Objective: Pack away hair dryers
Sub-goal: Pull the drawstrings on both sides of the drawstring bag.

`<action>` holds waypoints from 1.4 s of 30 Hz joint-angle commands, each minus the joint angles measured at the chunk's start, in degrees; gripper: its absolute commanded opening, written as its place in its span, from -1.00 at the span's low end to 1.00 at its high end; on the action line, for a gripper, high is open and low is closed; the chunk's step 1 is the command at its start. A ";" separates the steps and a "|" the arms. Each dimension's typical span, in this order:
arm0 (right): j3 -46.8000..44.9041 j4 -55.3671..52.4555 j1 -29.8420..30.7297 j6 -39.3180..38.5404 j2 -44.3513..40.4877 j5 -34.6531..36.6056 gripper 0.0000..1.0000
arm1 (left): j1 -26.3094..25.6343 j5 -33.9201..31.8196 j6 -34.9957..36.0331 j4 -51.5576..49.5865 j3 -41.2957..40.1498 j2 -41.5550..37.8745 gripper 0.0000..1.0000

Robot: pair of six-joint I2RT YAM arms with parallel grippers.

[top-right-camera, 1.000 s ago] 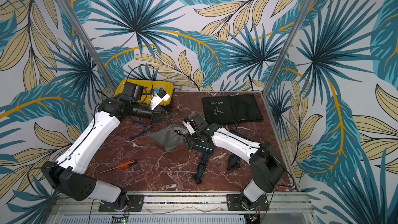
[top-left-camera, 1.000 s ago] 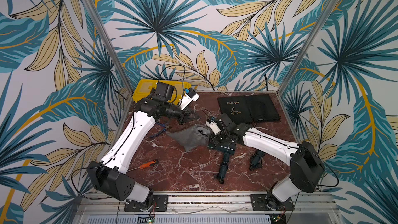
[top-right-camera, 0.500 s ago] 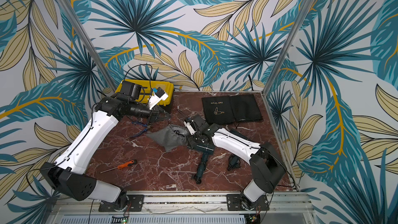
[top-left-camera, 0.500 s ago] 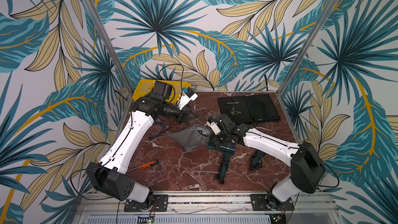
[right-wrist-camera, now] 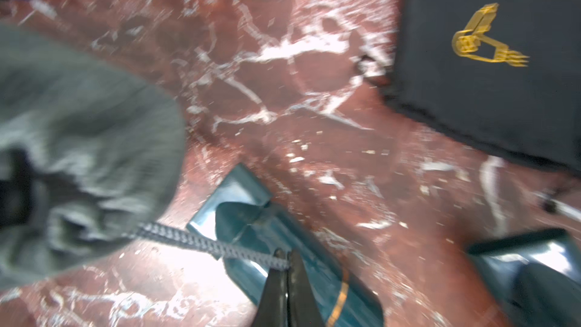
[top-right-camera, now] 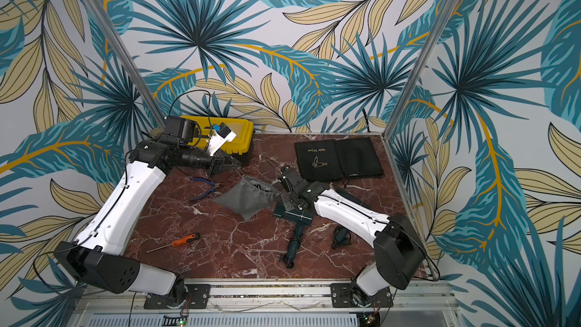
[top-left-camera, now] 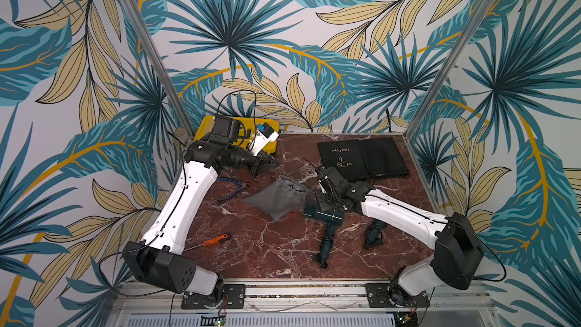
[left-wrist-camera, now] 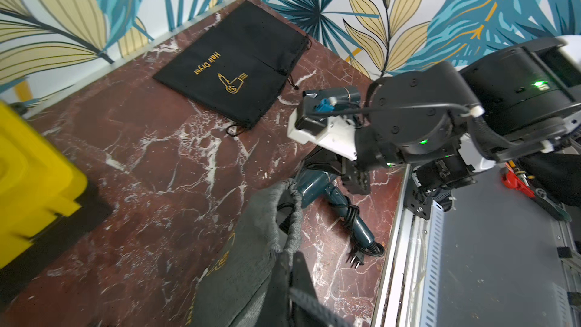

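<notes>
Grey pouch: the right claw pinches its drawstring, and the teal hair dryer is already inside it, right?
Not inside. The teal hair dryer lies on the table beside the grey pouch, as a top view shows. The right gripper does pinch the drawstring.

Bare marble (top-left-camera: 267,256) between screwdriver (top-left-camera: 217,240), teal dryer (top-left-camera: 325,242)
</notes>
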 commanded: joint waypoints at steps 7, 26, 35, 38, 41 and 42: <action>0.31 -5.42 -0.58 7.01 -9.69 10.13 -1.00 | 11.44 1.40 1.27 0.91 4.12 -2.43 -1.00; -6.95 -15.45 -7.40 12.83 -29.26 17.38 -1.00 | 29.98 8.96 0.64 0.91 10.05 3.19 -1.00; -9.72 -17.72 -14.85 12.66 -34.55 12.98 -1.00 | 31.84 6.07 4.74 0.31 10.57 4.54 -1.00; -10.65 -17.77 -17.01 12.46 -36.02 10.44 -1.00 | 33.32 7.16 4.17 0.31 11.27 5.59 -1.00; -11.01 -15.55 -17.26 11.34 -35.67 5.47 -1.00 | 33.59 8.80 3.23 0.36 11.98 6.14 -1.00; -11.05 -14.25 -17.27 11.12 -35.15 3.21 -1.00 | 33.59 9.72 2.79 0.35 12.30 6.28 -1.00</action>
